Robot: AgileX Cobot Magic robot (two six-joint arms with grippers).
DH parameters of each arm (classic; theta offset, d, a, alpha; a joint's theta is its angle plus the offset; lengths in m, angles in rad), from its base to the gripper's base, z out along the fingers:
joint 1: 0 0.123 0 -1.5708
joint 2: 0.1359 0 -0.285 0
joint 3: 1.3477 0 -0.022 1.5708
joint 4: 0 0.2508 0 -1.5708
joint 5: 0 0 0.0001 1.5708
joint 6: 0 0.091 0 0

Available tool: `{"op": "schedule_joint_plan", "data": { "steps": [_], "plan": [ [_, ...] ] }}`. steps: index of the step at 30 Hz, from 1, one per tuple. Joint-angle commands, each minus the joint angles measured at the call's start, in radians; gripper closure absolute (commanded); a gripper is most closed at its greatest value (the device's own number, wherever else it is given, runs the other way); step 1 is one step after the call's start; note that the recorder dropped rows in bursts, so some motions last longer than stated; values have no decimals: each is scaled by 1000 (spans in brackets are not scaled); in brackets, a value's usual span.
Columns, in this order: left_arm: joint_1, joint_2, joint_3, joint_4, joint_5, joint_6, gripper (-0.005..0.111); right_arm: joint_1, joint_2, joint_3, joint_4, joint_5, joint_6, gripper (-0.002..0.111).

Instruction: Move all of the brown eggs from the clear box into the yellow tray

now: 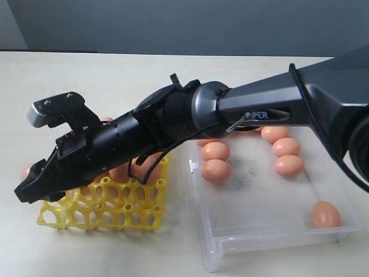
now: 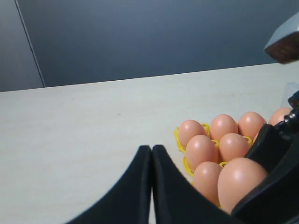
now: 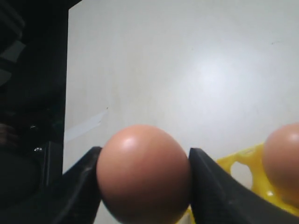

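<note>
Exterior view: the tabletop (image 1: 115,81) is the biggest thing, and the right arm (image 1: 300,104) reaches across it. The clear box (image 1: 271,234) sits well to the right of the right jaws, with some brown eggs (image 1: 216,171) in it. The yellow tray (image 1: 115,210) lies right under those jaws and is partly full. The right jaws pinch one brown egg (image 3: 144,170) by its two sides. The left jaws are pressed together on nothing, away from the tray's eggs. An egg looks light, smooth and easy to crack, so I think a soft hold across its middle is best. The arm says "PIPER" (image 1: 256,115).
</note>
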Motion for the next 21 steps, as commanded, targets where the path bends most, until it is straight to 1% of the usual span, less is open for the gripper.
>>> {"op": "schedule_joint_plan", "data": {
  "steps": [1,10,21],
  "plan": [
    [-11,-5,-1,1,0,-2,106,0,29,-6,-2,-23,-9,109],
    [-11,-5,-1,1,0,-2,106,0,35,-7,-2,-105,-9,109],
    [-11,-5,-1,1,0,-2,106,0,48,-7,-2,-142,-9,109]
  ]
}}
